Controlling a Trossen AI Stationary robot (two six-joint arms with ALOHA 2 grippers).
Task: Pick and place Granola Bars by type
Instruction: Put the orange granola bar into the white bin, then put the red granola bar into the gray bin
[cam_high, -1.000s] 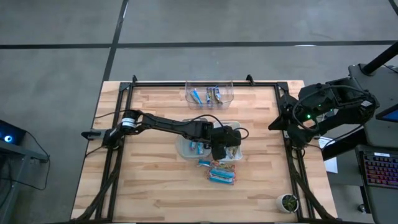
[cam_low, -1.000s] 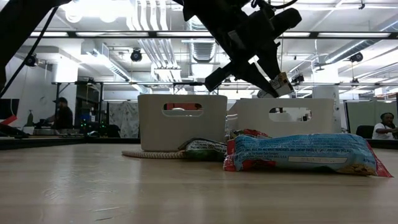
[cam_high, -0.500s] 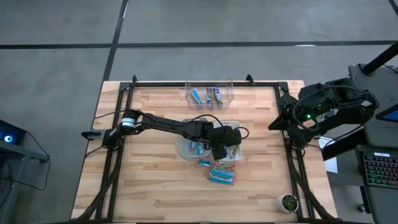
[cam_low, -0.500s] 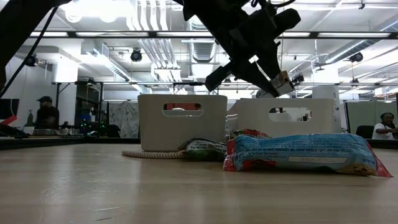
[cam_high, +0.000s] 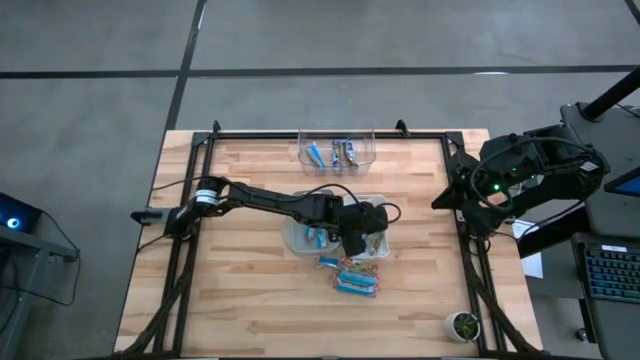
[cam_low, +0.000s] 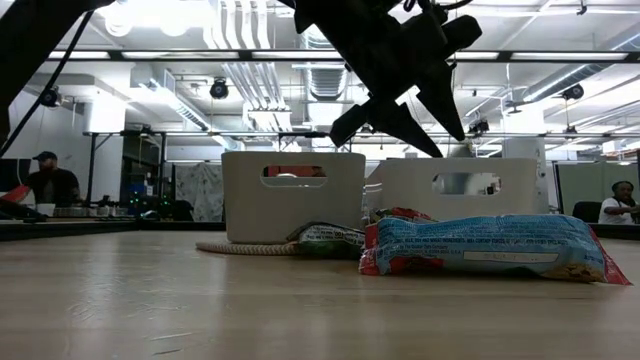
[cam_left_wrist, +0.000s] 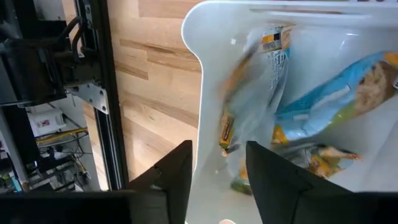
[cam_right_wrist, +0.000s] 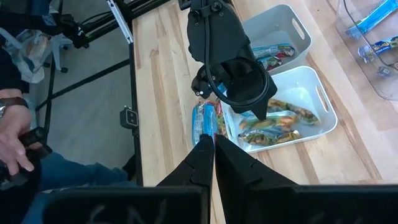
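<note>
Left gripper (cam_low: 400, 105), jaws apart, hangs over the white bin (cam_left_wrist: 205, 74); we judge the falling tan bar (cam_left_wrist: 249, 93) could catch its rim. Right gripper (cam_right_wrist: 214, 140), jaws together, waits at 3 o'clock.

Setting: open-plan robotics lab or industrial workspace.

Evidence:
- Wooden worktop (cam_high: 250, 290) bordered by a black metal frame (cam_high: 330, 133), standing on a grey concrete floor (cam_high: 90, 110).
- Exposed ceiling ducts (cam_low: 240, 40) and strip lights (cam_low: 150, 15) overhead in the low view.
- Person seated at a desk (cam_low: 45, 180) far behind the worktop; another person (cam_low: 622, 200) at the opposite side of the room.
- Keyboard (cam_high: 612, 270) beside the rig.
- Person's hand (cam_right_wrist: 12, 146) near the frame in the right wrist view.
</note>
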